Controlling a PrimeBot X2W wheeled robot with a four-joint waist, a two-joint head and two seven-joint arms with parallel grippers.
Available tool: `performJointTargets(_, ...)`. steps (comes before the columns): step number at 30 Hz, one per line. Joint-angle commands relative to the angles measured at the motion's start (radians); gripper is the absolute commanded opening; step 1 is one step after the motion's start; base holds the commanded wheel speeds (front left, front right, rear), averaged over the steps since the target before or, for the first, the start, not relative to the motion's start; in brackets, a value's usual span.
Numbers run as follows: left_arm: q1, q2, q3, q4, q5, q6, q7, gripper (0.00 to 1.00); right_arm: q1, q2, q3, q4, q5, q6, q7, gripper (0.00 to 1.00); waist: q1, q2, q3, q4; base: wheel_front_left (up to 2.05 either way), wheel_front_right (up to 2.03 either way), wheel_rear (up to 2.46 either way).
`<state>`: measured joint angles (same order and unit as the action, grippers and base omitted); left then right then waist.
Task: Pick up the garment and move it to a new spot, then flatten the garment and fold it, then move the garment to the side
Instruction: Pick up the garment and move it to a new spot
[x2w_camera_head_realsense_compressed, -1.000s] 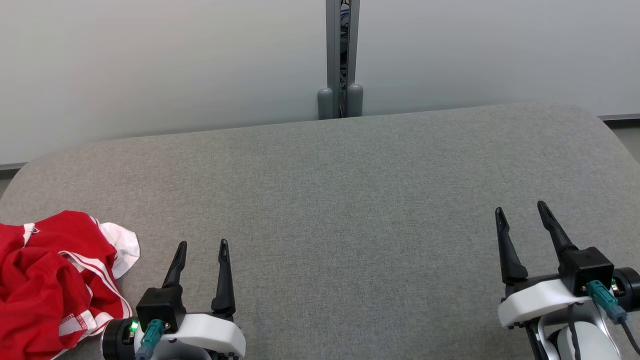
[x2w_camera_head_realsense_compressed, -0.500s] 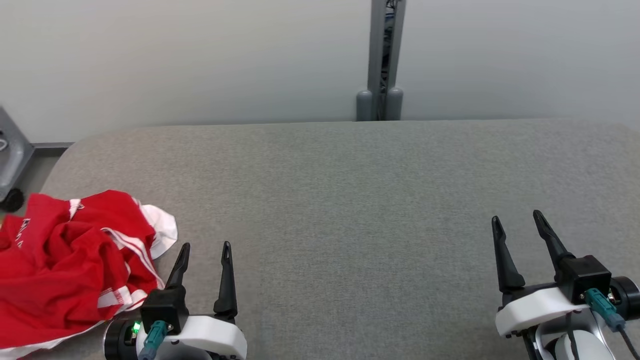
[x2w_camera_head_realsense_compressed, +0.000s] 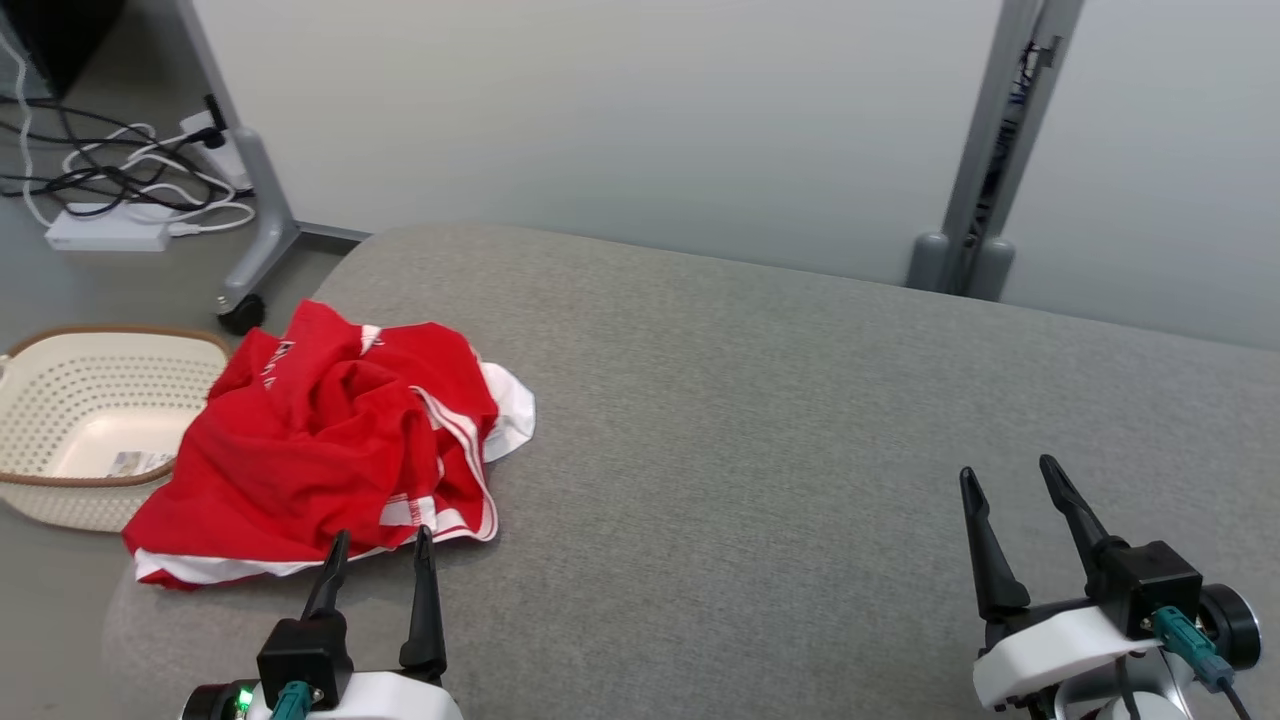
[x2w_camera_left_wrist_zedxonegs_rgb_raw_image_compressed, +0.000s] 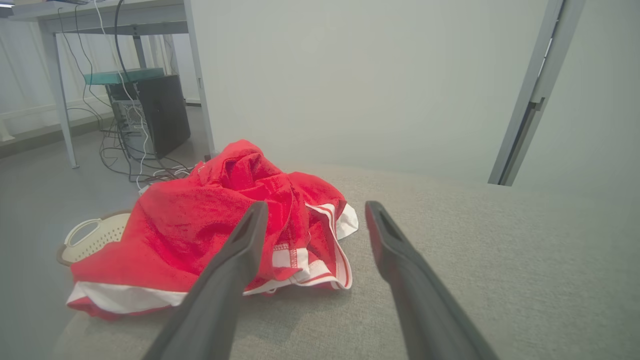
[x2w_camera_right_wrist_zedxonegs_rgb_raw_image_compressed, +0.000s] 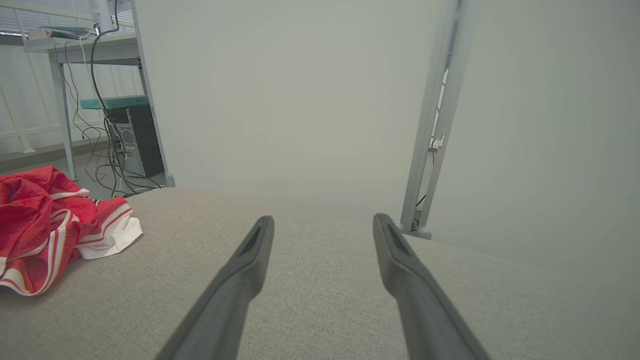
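A crumpled red garment (x2w_camera_head_realsense_compressed: 320, 440) with white trim lies in a heap at the left end of the grey padded table (x2w_camera_head_realsense_compressed: 760, 420). My left gripper (x2w_camera_head_realsense_compressed: 382, 540) stands open just in front of the heap's near edge, with nothing between its fingers. From the left wrist the garment (x2w_camera_left_wrist_zedxonegs_rgb_raw_image_compressed: 215, 225) sits just ahead and to the left of the open gripper (x2w_camera_left_wrist_zedxonegs_rgb_raw_image_compressed: 312, 212). Far to the right, my right gripper (x2w_camera_head_realsense_compressed: 1005, 478) is open above bare table. In the right wrist view the garment (x2w_camera_right_wrist_zedxonegs_rgb_raw_image_compressed: 55, 225) lies at the left edge, well away from that gripper (x2w_camera_right_wrist_zedxonegs_rgb_raw_image_compressed: 322, 222).
A cream perforated basket (x2w_camera_head_realsense_compressed: 70, 425) stands on the floor beside the table's left end. Cables and a power strip (x2w_camera_head_realsense_compressed: 105, 235) lie on the floor beyond it, by the white partition's wheeled foot. A grey post (x2w_camera_head_realsense_compressed: 985, 160) rises behind the table.
The head camera has swung left, so the garment, basket and floor cables now show further into the picture. Both grippers stay open, and the left gripper's fingertips now stand at the garment's near edge.
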<state>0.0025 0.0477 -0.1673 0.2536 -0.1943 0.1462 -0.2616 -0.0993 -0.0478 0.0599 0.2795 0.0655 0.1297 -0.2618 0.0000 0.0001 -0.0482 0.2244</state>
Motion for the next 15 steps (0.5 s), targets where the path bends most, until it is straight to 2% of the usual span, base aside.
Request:
performJointTargets(1,0.010,0.005,0.008,-0.001,0.012,-0.007,-0.005,1.00,0.013,-0.005,0.004,-0.001,0.011,0.002,-0.006,1.00,0.0000,-0.0001,-0.020,0.076,0.00,0.00,0.00)
performJointTargets(10,0.037,0.005,0.032,-0.003,0.038,-0.025,-0.005,1.00,0.029,-0.005,0.044,0.004,0.044,0.002,-0.006,1.00,0.0000,-0.0001,-0.051,0.194,0.00,0.00,0.00)
performJointTargets(15,0.045,0.004,0.053,-0.023,0.034,-0.016,-0.005,1.00,0.002,-0.006,0.079,0.014,0.049,0.002,-0.006,1.00,0.0000,-0.0001,-0.035,0.217,0.00,0.00,0.00)
